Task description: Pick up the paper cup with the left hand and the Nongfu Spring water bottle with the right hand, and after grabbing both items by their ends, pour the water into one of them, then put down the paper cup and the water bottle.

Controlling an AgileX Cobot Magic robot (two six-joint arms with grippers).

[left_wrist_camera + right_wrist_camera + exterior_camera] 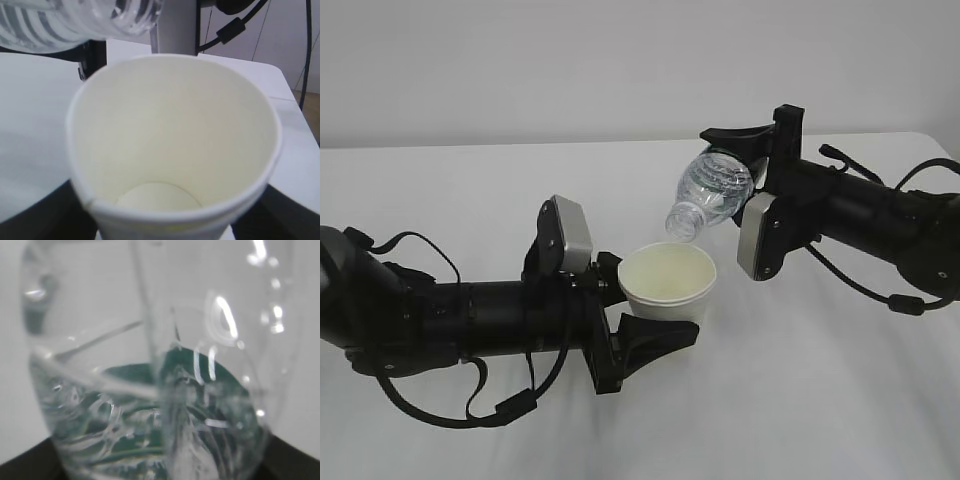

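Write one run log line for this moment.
phase: pouring | left hand: holds paper cup | right hand: bottle tilted over cup | cup inside: looks dry

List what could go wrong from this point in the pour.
1. The bottle mouth sits above the cup's opening; if it shifts, water may run down the outside onto the table.
2. The left gripper holds the thin cup by its side; squeezing could deform it.
3. The right gripper holds the tilted bottle near its base; it could slip.
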